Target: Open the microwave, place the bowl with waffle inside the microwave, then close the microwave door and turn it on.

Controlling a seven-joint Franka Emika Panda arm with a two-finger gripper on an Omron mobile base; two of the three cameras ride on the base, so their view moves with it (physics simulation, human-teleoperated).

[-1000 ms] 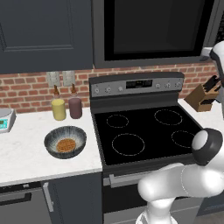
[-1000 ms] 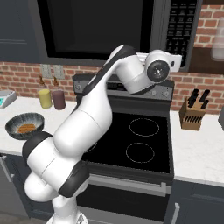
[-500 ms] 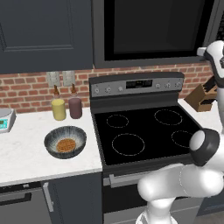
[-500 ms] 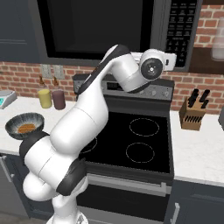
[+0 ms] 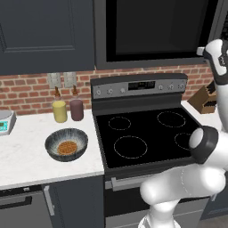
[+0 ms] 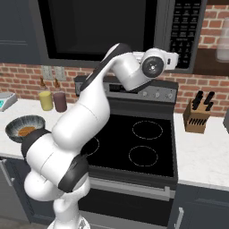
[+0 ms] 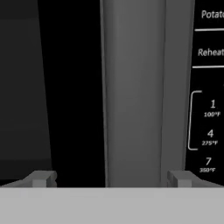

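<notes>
The microwave (image 5: 156, 29) hangs above the stove with its dark glass microwave door (image 6: 98, 27) closed. My gripper (image 6: 174, 60) is raised to the door's right edge, beside the keypad (image 6: 183, 27). In the hand view the gripper (image 7: 111, 178) is open, its fingertips (image 7: 41, 178) standing either side of the vertical grey door handle (image 7: 133, 92), with nothing held. The grey-blue bowl (image 5: 67, 143) sits on the white counter left of the stove, with the round golden waffle (image 5: 67, 147) in it. The bowl (image 6: 22, 127) also appears at the far left of the right base view.
The black stove (image 5: 142, 133) lies below the microwave. A yellow jar (image 5: 59, 111) and a maroon jar (image 5: 76, 109) stand against the brick wall. A knife block (image 6: 197, 116) sits on the right counter, and a small scale (image 5: 5, 122) at the far left.
The hand has edged slightly up and in toward the microwave's front. The jaws stay open and the bowl has not moved.
</notes>
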